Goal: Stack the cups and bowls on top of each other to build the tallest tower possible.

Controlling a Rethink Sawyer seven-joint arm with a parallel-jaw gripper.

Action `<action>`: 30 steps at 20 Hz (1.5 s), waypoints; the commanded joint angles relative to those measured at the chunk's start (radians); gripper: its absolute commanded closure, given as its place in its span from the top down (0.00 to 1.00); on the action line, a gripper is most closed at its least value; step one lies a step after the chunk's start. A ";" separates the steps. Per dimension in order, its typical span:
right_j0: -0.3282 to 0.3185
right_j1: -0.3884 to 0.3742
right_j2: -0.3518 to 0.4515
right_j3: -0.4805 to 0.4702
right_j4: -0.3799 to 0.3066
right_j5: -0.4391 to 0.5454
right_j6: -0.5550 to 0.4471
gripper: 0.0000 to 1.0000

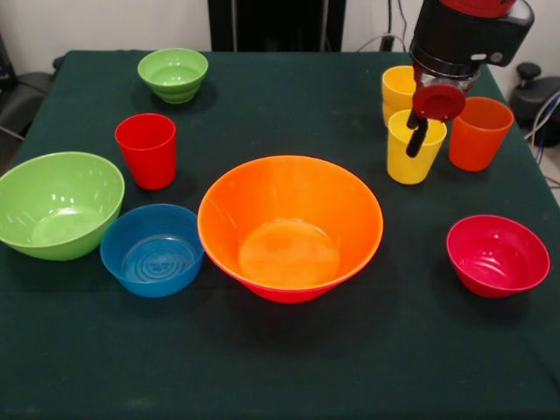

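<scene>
The large orange bowl (290,226) sits mid-table, nested in a pink bowl of which only the underside (293,294) shows. A medium-large green bowl (56,205) and a small blue bowl (151,250) stand to its left, a small red bowl (497,255) to its right, and a small green bowl (173,74) at the far left. A red cup (146,150) stands upright at the left. Two yellow cups (413,157) (397,87) and an orange cup (479,132) stand at the far right. My gripper (416,136) hangs at the rim of the nearer yellow cup.
The table is covered in a dark green cloth (289,367). The arm's black and red wrist (464,39) comes down over the far right corner, above the group of cups. Dark equipment stands beyond the table's far edge.
</scene>
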 commanded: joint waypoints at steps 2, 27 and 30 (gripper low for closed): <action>-0.006 0.070 0.108 -0.030 -0.029 -0.048 0.020 1.00; 0.016 0.168 0.121 -0.099 -0.007 -0.067 0.038 1.00; 0.028 0.173 0.108 -0.118 -0.005 -0.040 0.052 1.00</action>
